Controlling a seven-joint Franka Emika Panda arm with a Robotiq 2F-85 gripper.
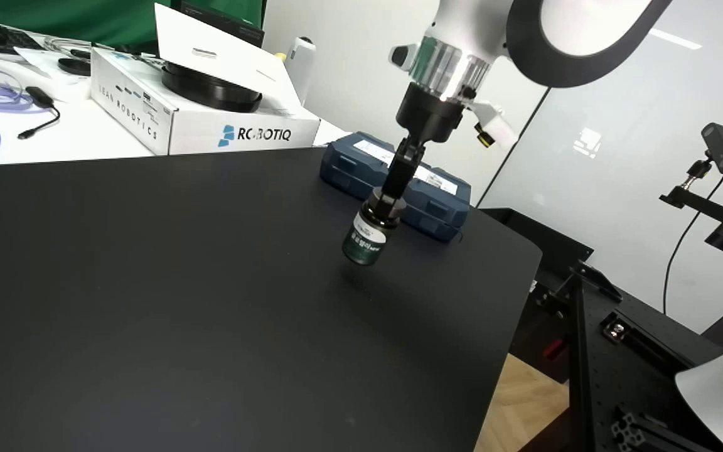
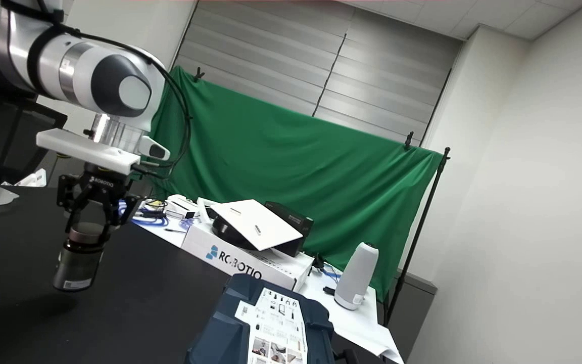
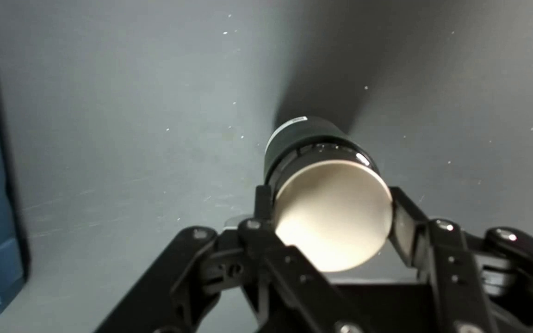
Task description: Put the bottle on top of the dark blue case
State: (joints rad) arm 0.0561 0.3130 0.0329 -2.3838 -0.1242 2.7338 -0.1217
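The small, squat, dark green bottle (image 1: 364, 245) with a white label (image 1: 369, 229) hangs cap-up just above the flat, matt black surface (image 1: 179, 282), near the rectangular, hard-shelled, dark blue case (image 1: 430, 204) but not over it. The black, two-fingered end effector (image 2: 87, 235) is pinching the bottle's round, brownish, flat-topped cap (image 3: 333, 217), one finger pressed to either side.

The bottle looks stiff — glass or hard plastic, I can't tell which — so treat it as fragile and likely light; how full it is doesn't show. Its glossy dark shoulder (image 3: 322, 150) would probably be slippery to grip. The cap's straight side seems the better hold, and it leaves the base free for setting down. With the hold so high, though, the body could swing if it clips the case, and a loose cap might turn. The white printed panel (image 2: 278, 323) on top of the case may be slick, so lower gently and level.
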